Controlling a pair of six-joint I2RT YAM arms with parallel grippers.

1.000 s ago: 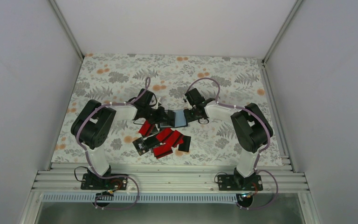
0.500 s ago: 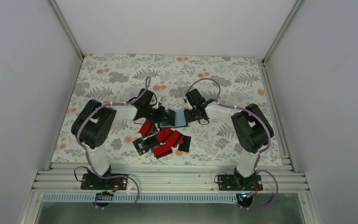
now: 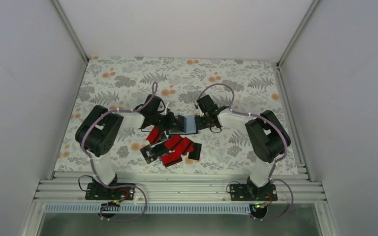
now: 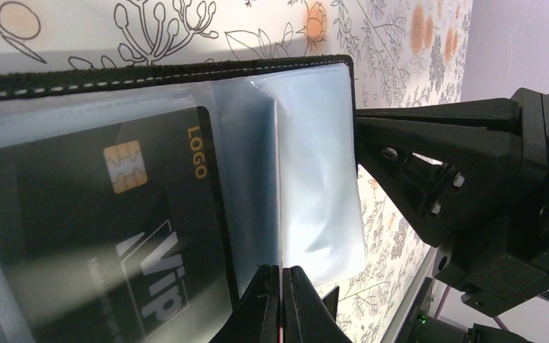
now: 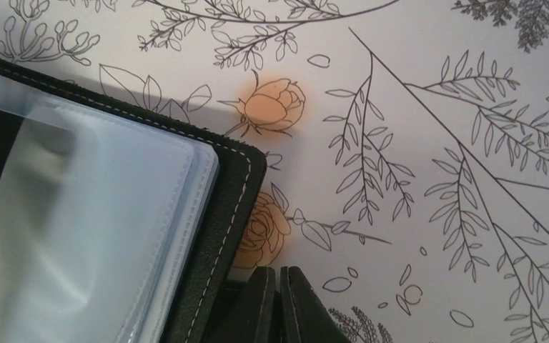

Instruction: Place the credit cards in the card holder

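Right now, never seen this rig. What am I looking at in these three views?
Two robot arms bolted at the near edge of a table with a flowered cover. The wide picture comes from a fixed camera above and behind them. The other two come from a camera on each wrist, looking along its own fingers. On the table lies a loose pile of red and black cards. Beyond it, the arms meet at the open holder: black cover, clear sleeves, one black card already in a sleeve. The left hand and right hand each have their fingers closed, apparently pinching the holder from opposite sides. Exactly what they grip is hard to see.
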